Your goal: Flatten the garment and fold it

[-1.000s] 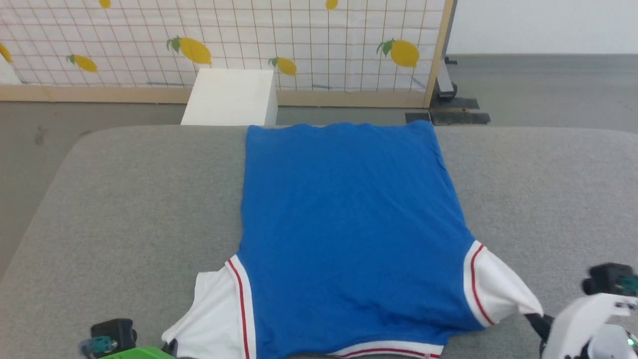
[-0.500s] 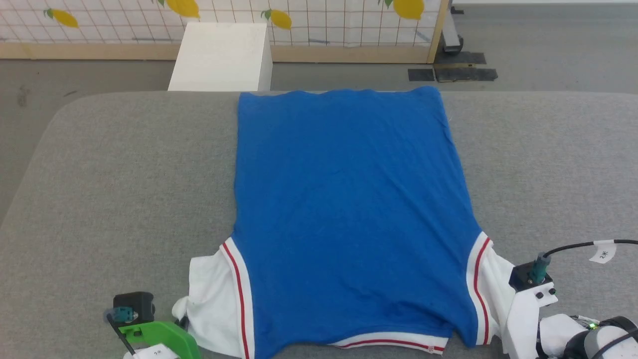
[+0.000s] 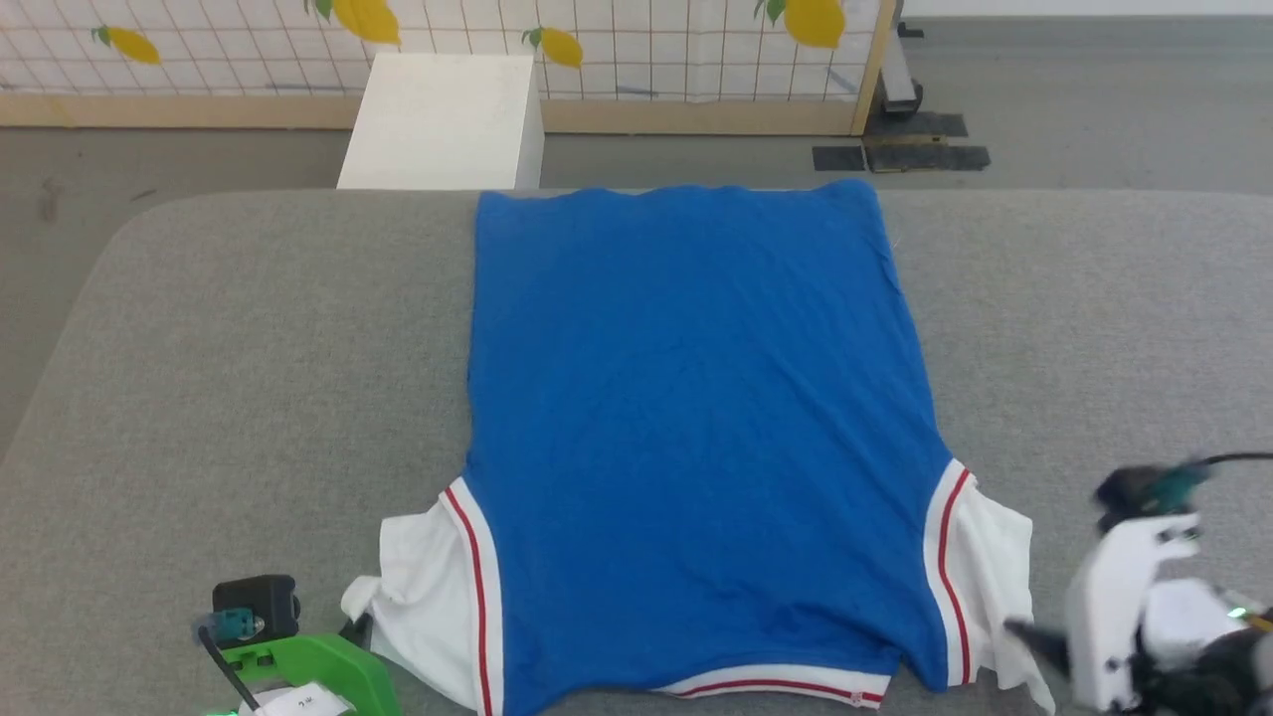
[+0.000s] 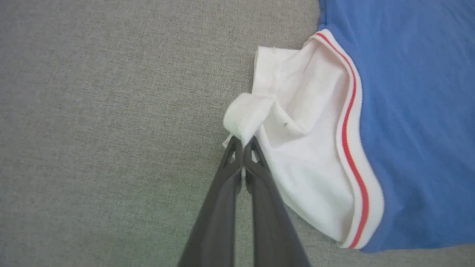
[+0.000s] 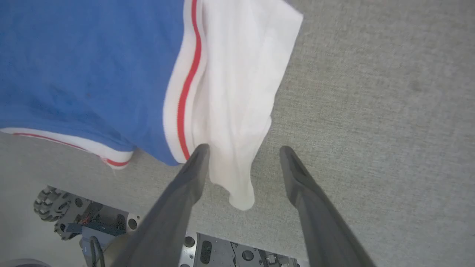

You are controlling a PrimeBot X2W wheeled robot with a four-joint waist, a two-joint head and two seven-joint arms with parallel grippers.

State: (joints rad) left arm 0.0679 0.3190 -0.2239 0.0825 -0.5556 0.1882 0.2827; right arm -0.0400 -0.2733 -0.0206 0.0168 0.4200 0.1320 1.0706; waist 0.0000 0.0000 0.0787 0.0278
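Observation:
The garment (image 3: 696, 398), bright blue with white, red-striped sleeves, lies spread flat on the grey padded table (image 3: 249, 348), its trimmed edge nearest me. My left gripper (image 3: 356, 628) sits at the left sleeve (image 3: 428, 587). In the left wrist view that gripper (image 4: 243, 141) is shut on a rolled bit of the white sleeve edge (image 4: 246, 115). My right gripper (image 3: 1029, 636) is blurred beside the right sleeve (image 3: 995, 577). In the right wrist view it (image 5: 243, 150) stands open, and the limp white sleeve (image 5: 237, 92) lies between its fingers, free of both.
A white box (image 3: 443, 119) stands on the floor behind the table, in front of a lemon-print screen (image 3: 646, 50). Black floor plates (image 3: 900, 156) lie at the back right. My wheeled base (image 5: 92, 222) shows under the table's near edge.
My right gripper has opened and let go of the right sleeve, which has dropped onto the table. The left gripper stays shut on its sleeve. The head camera tilted down.

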